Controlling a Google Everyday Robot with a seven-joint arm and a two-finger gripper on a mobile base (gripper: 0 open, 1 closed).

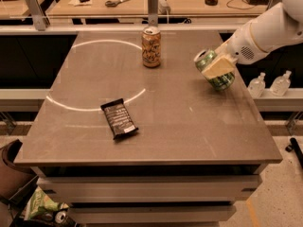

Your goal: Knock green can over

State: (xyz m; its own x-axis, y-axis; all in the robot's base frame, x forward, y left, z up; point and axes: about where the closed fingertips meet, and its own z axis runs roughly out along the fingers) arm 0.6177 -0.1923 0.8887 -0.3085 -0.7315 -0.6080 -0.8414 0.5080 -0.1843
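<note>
At table (165,131) R edge, pincer (217,67) grips tilted green can (223,81); txt illegible.

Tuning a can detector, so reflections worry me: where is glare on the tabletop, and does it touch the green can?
Camera view: a bright ring-shaped reflection arcs over the table's left half, between the orange can and the black wrapper; none touches the tilted green can, far right, where the gripper rests against it.

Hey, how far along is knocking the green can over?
Done: the gripper is on the green can, by the right edge of the table as seen. In hand: the can leans steeply, top toward the left. Left: it isn't lying flat yet.
</note>
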